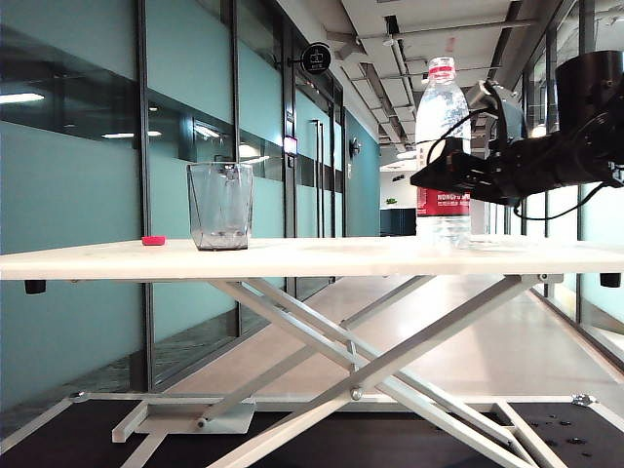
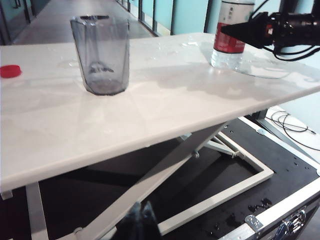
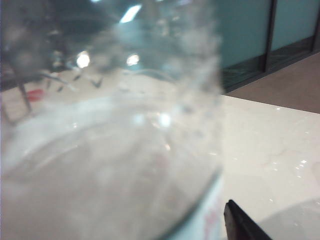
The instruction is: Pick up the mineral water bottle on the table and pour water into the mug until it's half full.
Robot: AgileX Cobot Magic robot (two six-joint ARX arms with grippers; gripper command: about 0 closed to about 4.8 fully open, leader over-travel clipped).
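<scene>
- The mineral water bottle (image 1: 442, 156) stood upright near the right end of the surface (image 1: 312, 257), its red label facing the exterior camera and its neck ring uncapped at the top.
- The right claw (image 1: 436, 178) was level with the bottle's label, reaching in from the right side of the exterior view; its dark tip overlapped the bottle there, but whether it touched the plastic could not be told.
- In the right wrist view the bottle filled most of the frame as a blurred clear mass, with one dark fingertip (image 3: 240, 222) beside it; the claw's jaws stood spread wide and gripped nothing.
- The left wrist view showed the right claw pointing at the red label from the side, black cables trailing behind it.
- The left claw (image 2: 142, 220) showed only as a dark blurred tip below the surface's edge, well apart from everything on top; whether it was open or closed could not be told.
- The mug (image 1: 219, 206) stood upright toward the left, well apart from the bottle, and looked empty.
- A small red cap (image 1: 153, 240) lay flat just beyond the mug, further left.
- The surface was white on crossed white metal legs (image 1: 361, 341), with a few wet spots near the bottle.
- Behind ran a corridor of teal glass walls (image 1: 68, 175) and ceiling lights.
</scene>
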